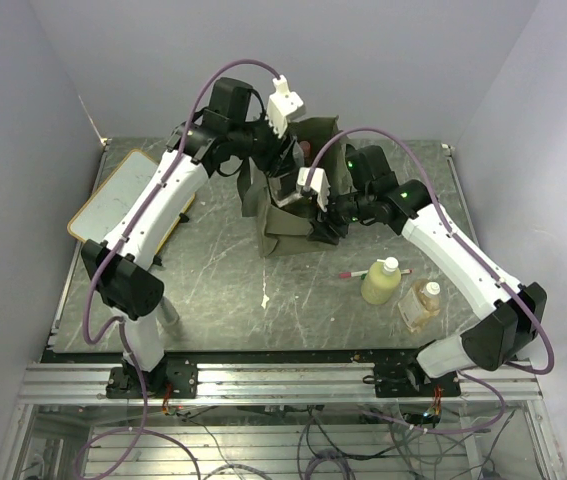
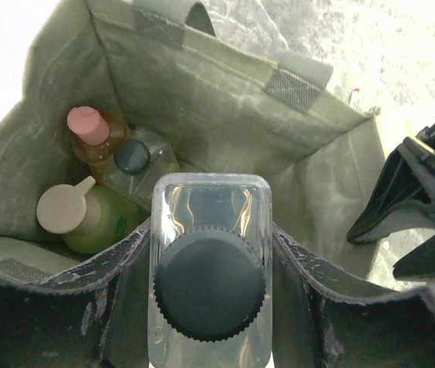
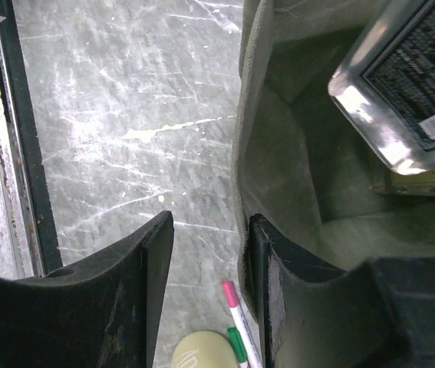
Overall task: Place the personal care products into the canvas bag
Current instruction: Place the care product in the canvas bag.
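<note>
1. Over the open mouth of the boxy olive-green canvas bag (image 1: 283, 235), mid-bench toward the far edge, the left pincer (image 2: 209, 245) is pinching a clear square jar with a black ribbed lid (image 2: 209, 287).
2. Down in the bag: a slim orange bottle with a pink cap (image 2: 87, 130), a clear dark-capped bottle (image 2: 133, 157) and a yellow-green bottle with a pale cap (image 2: 87, 222).
3. The right pincer (image 3: 209, 230) is spread, straddling the bag's wall with one finger inside and one outside.
4. Out near the bench's right edge sit a yellow-green bottle with a white cap (image 1: 381, 280) and an amber square bottle (image 1: 420, 306).
</note>
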